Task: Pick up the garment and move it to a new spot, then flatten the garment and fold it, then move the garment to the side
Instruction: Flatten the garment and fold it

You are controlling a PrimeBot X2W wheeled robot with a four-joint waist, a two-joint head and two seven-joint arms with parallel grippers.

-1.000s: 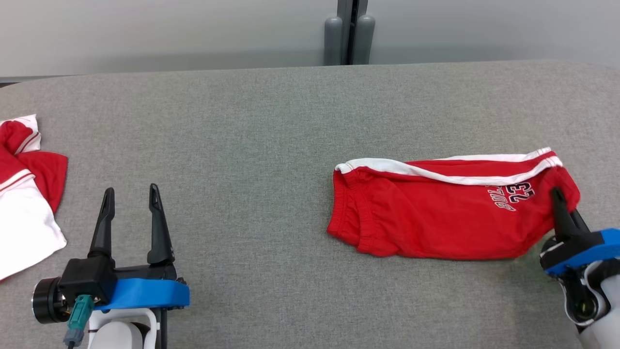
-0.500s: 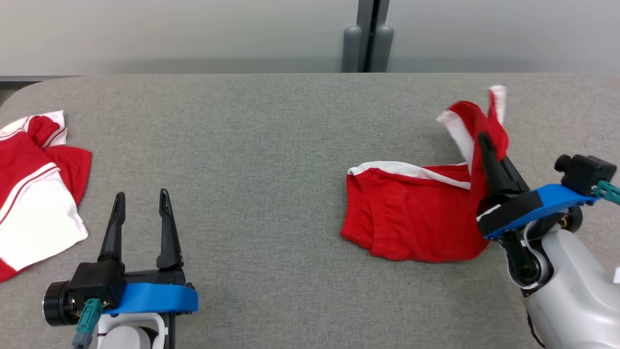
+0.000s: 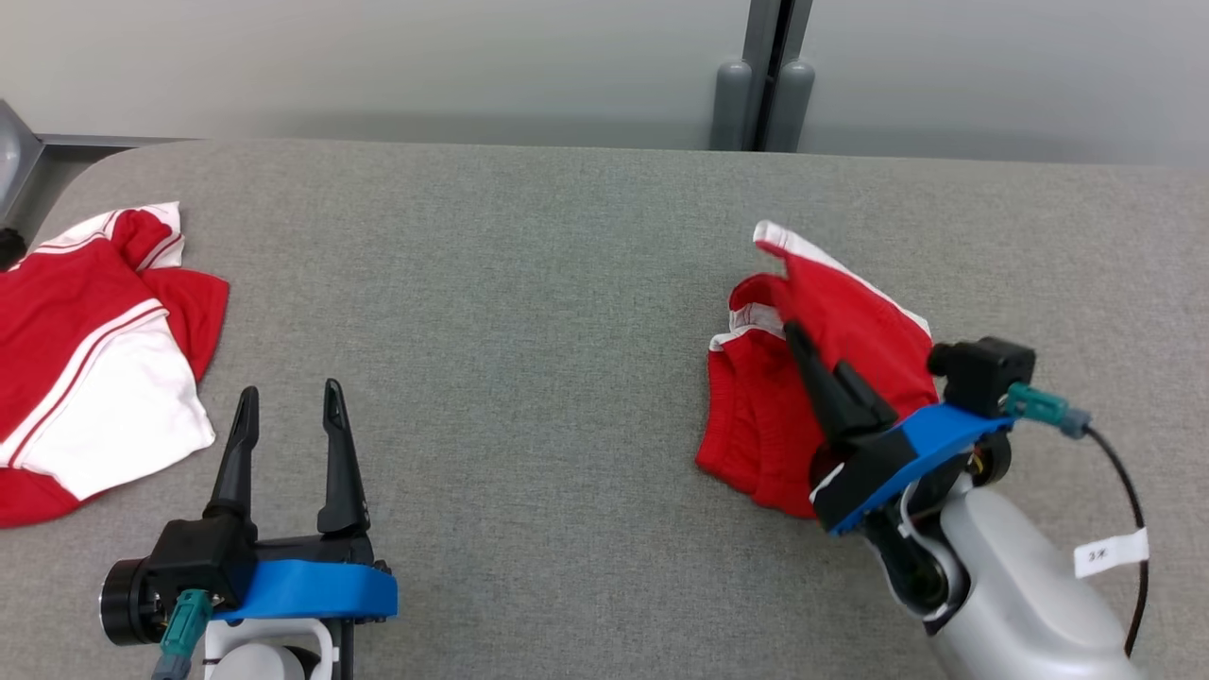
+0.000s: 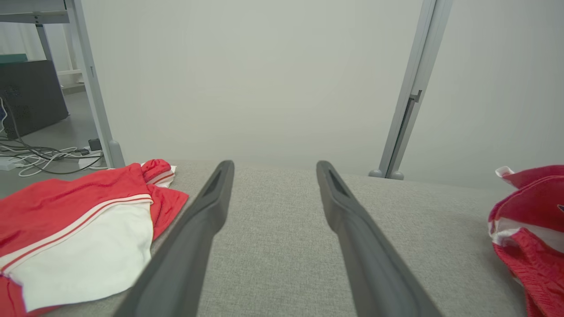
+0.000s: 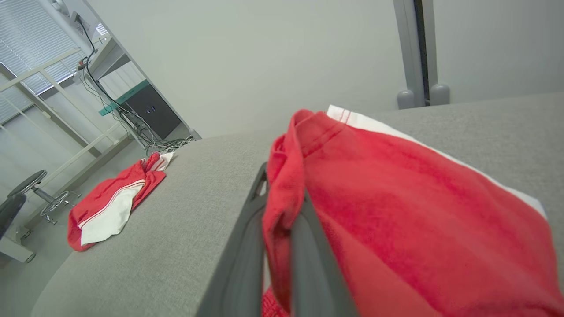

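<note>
Grey bench (image 3: 529,283), right side: red shorts (image 3: 746,444) lie there half-raised, right pincer (image 3: 810,351) pinching a hemmed edge. Soft, light, floppy cloth, I'd say, best gripped at hems. Left pincer (image 3: 288,401) spread, empty.

Soft, even light on the grey fabric tabletop (image 3: 529,283); red cotton shorts (image 5: 418,211) blur at 4 o'clock, right wrist view.

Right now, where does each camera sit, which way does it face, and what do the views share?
Head view: on the head, facing down at the table; left gripper open, right gripper shut on the shorts.
Left wrist view: along its own fingers, across the table towards the wall.
Right wrist view: along its fingers, pinching the shorts.
All share the shirt.
</note>
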